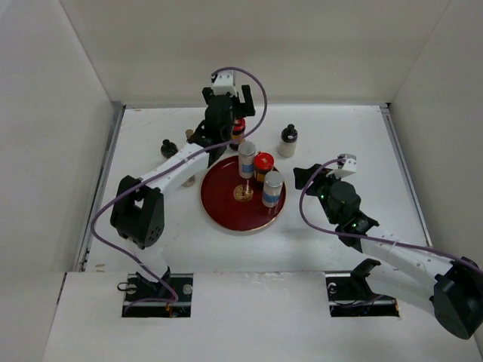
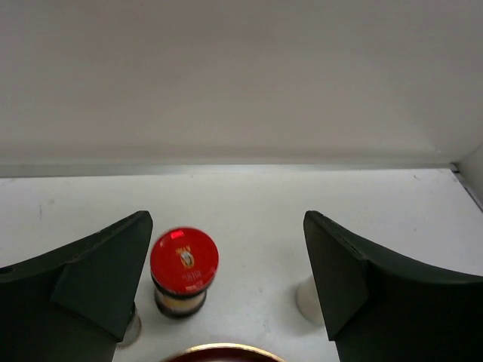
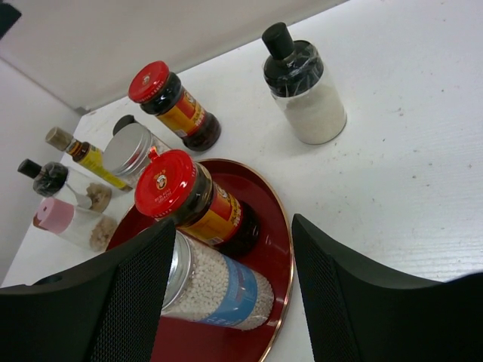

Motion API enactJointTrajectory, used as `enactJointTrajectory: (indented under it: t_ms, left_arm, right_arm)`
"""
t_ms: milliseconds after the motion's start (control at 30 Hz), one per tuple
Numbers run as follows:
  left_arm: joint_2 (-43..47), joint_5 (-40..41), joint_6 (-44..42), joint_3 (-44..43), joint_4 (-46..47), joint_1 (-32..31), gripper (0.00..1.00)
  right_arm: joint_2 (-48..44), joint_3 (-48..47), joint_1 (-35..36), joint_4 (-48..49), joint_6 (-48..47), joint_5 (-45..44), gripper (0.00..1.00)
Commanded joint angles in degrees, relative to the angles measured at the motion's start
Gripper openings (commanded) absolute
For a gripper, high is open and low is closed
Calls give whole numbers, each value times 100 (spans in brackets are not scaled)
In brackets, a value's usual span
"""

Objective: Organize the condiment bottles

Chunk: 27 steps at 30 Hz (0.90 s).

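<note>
The dark-red tray (image 1: 226, 215) holds two silver-capped blue-banded shakers (image 1: 247, 158) (image 1: 272, 188) and a red-capped dark jar (image 1: 263, 166). A second red-capped jar (image 2: 183, 271) stands just behind the tray. My left gripper (image 1: 226, 105) hangs open above it, and the jar sits near the left finger (image 2: 90, 279). My right gripper (image 1: 309, 179) is open and empty to the right of the tray. The near shaker (image 3: 219, 286) shows between its fingers. A black-capped bottle of white grains (image 1: 287, 141) stands at the back right.
Left of the tray stand a slim yellow bottle (image 3: 83, 154), a black-capped bottle (image 3: 56, 181) and a pink-capped one (image 3: 68, 222), close to the left arm. White walls enclose the table at the back and both sides.
</note>
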<state>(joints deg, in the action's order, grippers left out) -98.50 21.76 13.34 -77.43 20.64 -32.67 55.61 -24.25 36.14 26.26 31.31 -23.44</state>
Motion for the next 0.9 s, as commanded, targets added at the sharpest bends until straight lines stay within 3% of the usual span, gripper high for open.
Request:
enactJointTrajectory:
  t_ms: [0,333,867]
  left_arm:
    - [-642,-339,-24,-903,-1156,221,81]
    - [-1681,-260,-350,-1986,-1915,379,82]
    - [-2209,-137,-447,-2321,-2143,441,78]
  right_arm:
    - [-94,-71,64,362,-11,68,67]
    - [-86,-71,64,371,15,85,82]
    - [11,-97,64,380,7,121,84]
